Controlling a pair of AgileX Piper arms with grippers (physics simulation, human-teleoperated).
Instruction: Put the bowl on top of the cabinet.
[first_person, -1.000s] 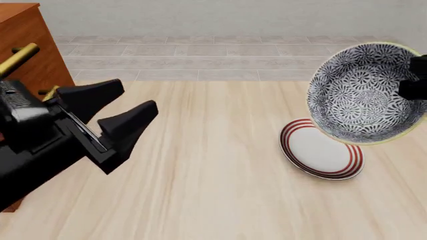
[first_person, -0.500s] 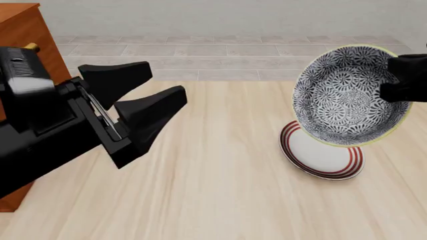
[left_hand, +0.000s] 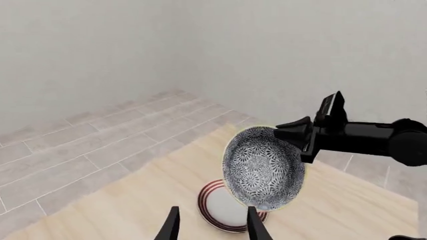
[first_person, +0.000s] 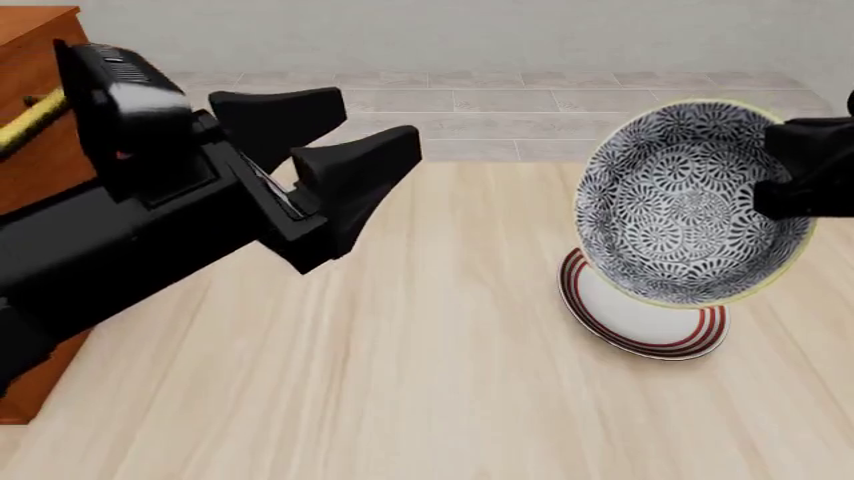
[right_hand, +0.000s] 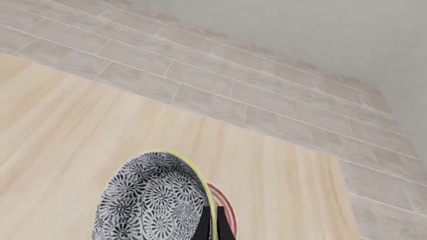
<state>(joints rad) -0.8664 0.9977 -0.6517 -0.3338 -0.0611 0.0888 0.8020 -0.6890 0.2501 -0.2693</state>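
Observation:
The bowl (first_person: 681, 205), black-and-white floral inside with a cream rim, hangs tilted on its side above the table at the right. My right gripper (first_person: 787, 168) is shut on its right rim, also seen pinching the bowl (left_hand: 261, 169) as the right gripper (left_hand: 297, 142) in the left wrist view. The right wrist view shows the bowl (right_hand: 150, 207) with the right gripper (right_hand: 212, 230) clamped on its edge. My left gripper (first_person: 380, 125) is open and empty, raised at centre-left with its jaws toward the bowl. The reddish-brown cabinet (first_person: 34, 110) stands at the far left.
A flat white plate with red rings (first_person: 647, 318) lies on the table directly under the bowl; the plate (left_hand: 220, 215) also shows in the left wrist view. Beyond the wooden table lie a tiled floor and a pale wall.
My left gripper has risen and swung right, toward the bowl. The right gripper has carried the bowl slightly left and down.

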